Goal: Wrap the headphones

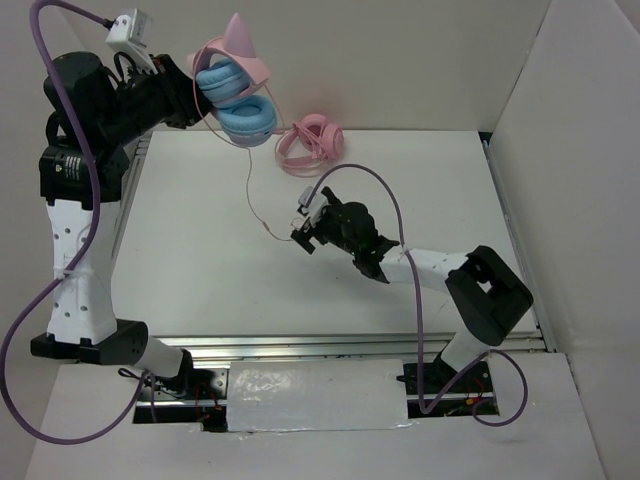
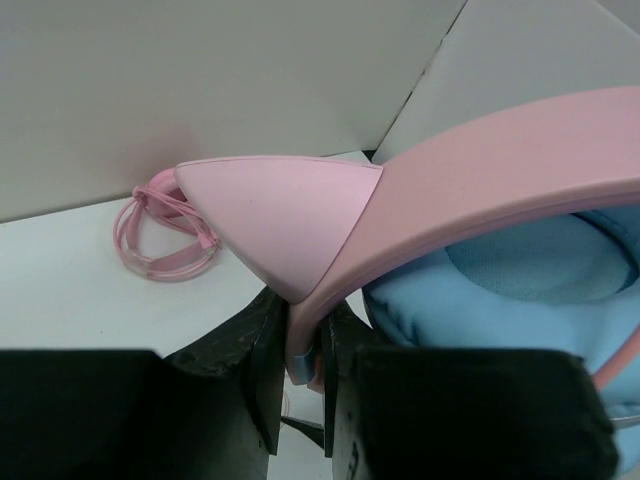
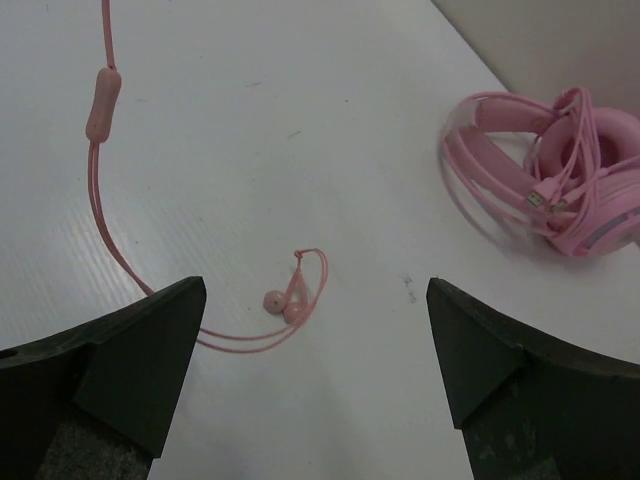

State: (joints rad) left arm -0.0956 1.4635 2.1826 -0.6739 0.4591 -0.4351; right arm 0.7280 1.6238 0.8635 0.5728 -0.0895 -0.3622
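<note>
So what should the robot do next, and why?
Probably lower the right gripper and pinch the cable near its curled end. The left gripper holds the headphones up by the headband, the cable trails loose onto the table, and the right gripper is open above that end.

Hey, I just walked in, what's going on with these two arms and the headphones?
The left gripper is clamped on the pink headband of the cat-ear headphones, holding them up above the back left of the table. Their thin cable hangs down to the table, only partly wrapped. The right gripper hovers open over the cable's loose end. A second, all-pink pair lies apart at the back.
</note>
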